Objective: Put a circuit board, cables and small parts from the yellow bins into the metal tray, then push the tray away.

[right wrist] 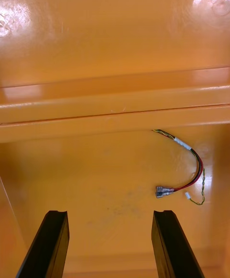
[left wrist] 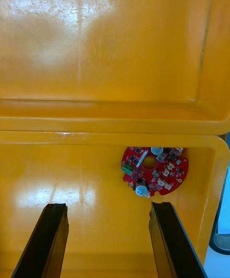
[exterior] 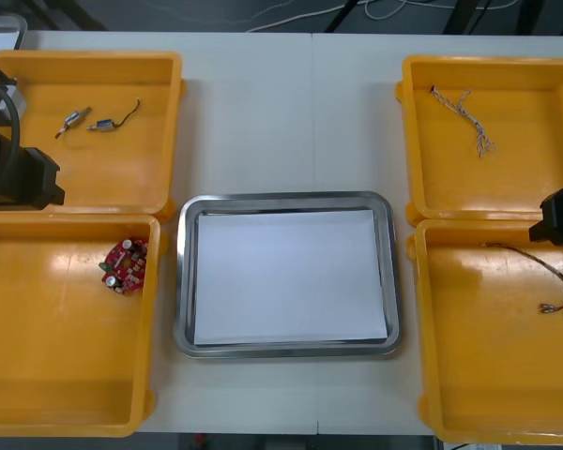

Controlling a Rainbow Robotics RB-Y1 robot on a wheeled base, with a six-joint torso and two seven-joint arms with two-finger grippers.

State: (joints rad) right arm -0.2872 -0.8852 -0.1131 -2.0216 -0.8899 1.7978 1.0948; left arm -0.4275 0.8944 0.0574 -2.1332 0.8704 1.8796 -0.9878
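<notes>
Electronics workshop: yellow parts bins (exterior: 84, 84), metal tray (exterior: 286, 199) on worktable (exterior: 263, 103).

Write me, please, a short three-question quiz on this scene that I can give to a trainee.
1. True or false: the circuit board already lies in the metal tray.
2. Where does the red and yellow cable lie?
A. in the metal tray
B. in the near left bin
C. in the near right bin
3. Fill in the word: the left gripper hangs beside the circuit board and the right gripper over the red and yellow cable, each with its fingers ____.

Key:
1. False: the board is in a yellow bin on the left, and the tray holds nothing.
2. C
3. open
</notes>
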